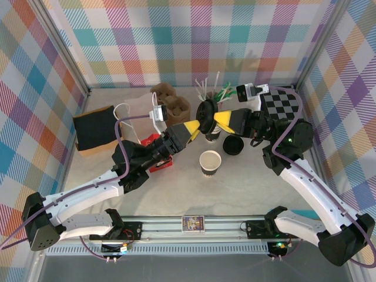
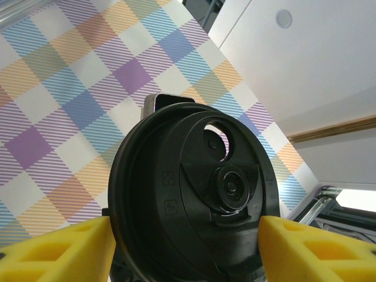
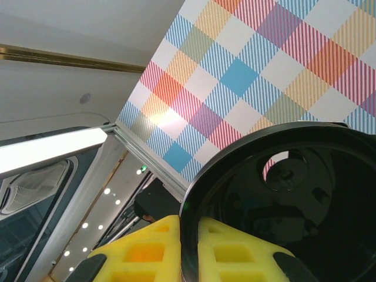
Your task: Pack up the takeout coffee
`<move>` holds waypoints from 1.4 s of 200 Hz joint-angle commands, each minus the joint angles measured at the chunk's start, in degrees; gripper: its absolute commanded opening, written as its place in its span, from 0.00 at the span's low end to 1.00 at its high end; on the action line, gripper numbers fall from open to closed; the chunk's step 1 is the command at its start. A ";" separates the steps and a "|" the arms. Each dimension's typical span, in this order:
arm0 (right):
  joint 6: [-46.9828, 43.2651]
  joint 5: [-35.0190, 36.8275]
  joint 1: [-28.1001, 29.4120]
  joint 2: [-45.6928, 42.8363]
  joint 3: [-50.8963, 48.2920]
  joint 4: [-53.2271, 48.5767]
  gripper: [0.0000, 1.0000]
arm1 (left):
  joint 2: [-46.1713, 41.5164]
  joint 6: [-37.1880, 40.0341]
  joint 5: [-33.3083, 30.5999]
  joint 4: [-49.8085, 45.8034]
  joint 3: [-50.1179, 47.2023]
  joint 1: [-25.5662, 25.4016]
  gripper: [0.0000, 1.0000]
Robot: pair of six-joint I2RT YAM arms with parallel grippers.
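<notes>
A round black plastic lid point(image 1: 206, 120) hangs on edge in the air above the table's middle, between both grippers. My right gripper point(image 1: 218, 121) is shut on its rim point(image 3: 191, 235), one yellow finger on each face. My left gripper point(image 1: 197, 126) reaches in from the left, and its fingers point(image 2: 59, 249) are still open, closing on the lid point(image 2: 194, 194). The takeout coffee's paper cup point(image 1: 210, 163), white with a dark band, stands open-topped on the table just in front of the grippers.
Another black round lid point(image 1: 233, 145) lies right of the cup. A brown paper bag point(image 1: 139, 110), a cardboard cup carrier point(image 1: 171, 101) and a black bag point(image 1: 94, 126) sit at the back left. Straws point(image 1: 214, 91) and a checkered board point(image 1: 283, 106) are at the back right. A red item point(image 1: 160, 154) lies under my left arm.
</notes>
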 commanded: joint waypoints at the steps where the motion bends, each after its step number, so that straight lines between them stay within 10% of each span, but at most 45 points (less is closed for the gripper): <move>1: -0.45 0.84 0.26 -1.20 -1.22 2.63 0.13 | -0.27 -0.21 1.12 3.72 0.87 -0.50 0.60; 280: -27.32 10.36 0.26 -13.68 -1.55 -43.57 0.29 | -0.92 -0.48 -2.33 1.08 -2.06 -0.48 0.27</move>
